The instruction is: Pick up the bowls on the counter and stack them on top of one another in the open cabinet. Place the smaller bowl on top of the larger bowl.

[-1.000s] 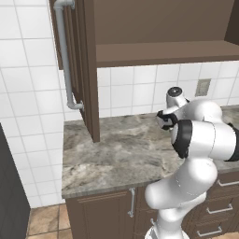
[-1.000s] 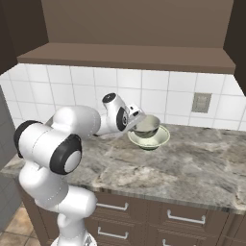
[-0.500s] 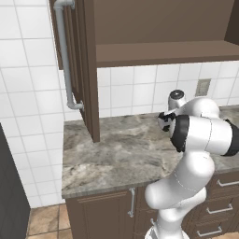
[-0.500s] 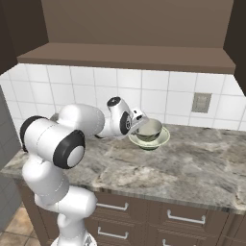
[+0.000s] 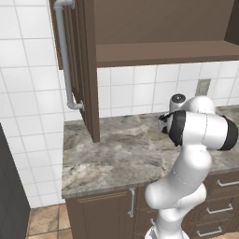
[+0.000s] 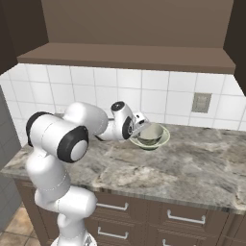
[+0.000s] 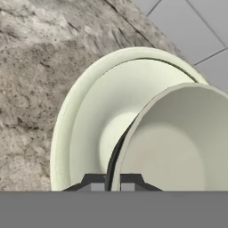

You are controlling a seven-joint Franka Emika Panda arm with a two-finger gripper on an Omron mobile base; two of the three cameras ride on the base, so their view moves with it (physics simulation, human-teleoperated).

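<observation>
Pincer (image 7: 112, 183) astride smaller bowl (image 7: 178, 142) rim (tips close), inside larger bowl (image 7: 89, 120)

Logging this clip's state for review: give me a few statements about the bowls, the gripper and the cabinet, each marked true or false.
1. The smaller bowl sits inside the larger bowl on the counter. True.
2. Both bowls stand on the cabinet shelf. False: they are on the counter below it.
3. The gripper has its fingertips at the smaller bowl's rim. True.
4. The cabinet door is closed. False: it stands open, its bar handle facing out.
5. The smaller bowl lies upside down. False: its opening faces up.
</observation>
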